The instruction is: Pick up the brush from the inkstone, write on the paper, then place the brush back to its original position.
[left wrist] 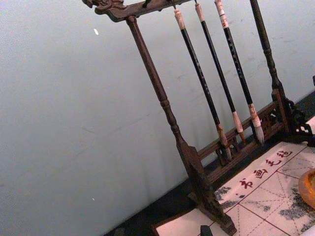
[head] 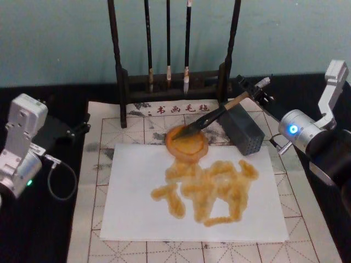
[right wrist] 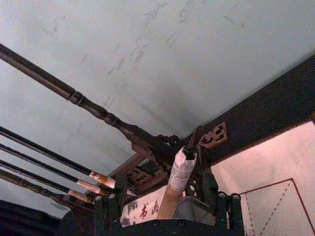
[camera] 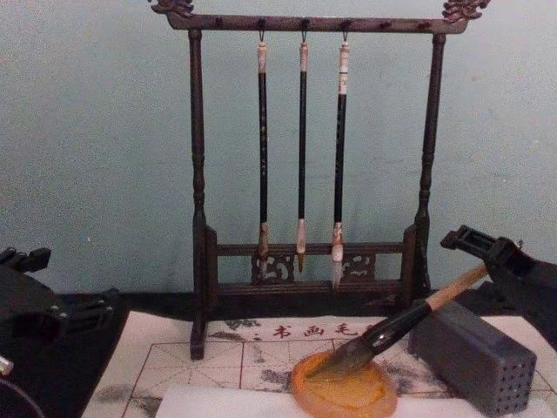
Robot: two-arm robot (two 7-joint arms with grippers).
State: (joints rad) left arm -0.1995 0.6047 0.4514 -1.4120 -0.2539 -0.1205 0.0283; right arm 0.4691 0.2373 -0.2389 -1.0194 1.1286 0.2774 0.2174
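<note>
With my right gripper (head: 253, 90) jaws released astride the brush (head: 214, 116), its bristles on the inkstone (head: 189, 147) at the paper's (head: 137, 213) far edge, a crooked retreat could snag the handle and smear ink, while my left gripper (head: 82, 127) idles by the bench's left edge.

Large calligraphy brush (head: 211, 118) propped in the amber inkstone (head: 187, 145), at the far edge of the marked white paper (head: 131, 208).

Thick dark tapered bristles down in the round, translucent orange dish; black lower shaft and pale tan handle slanting up toward the far right; white-capped end between the spread fingers of the right gripper (right wrist: 167, 199), apart from both. Inkstone flat, at centre, overlapping the sheet's far edge. Paper flat on the near side, with thick wavy orange-amber strokes across its middle and right, left part and near margin bare white.
</note>
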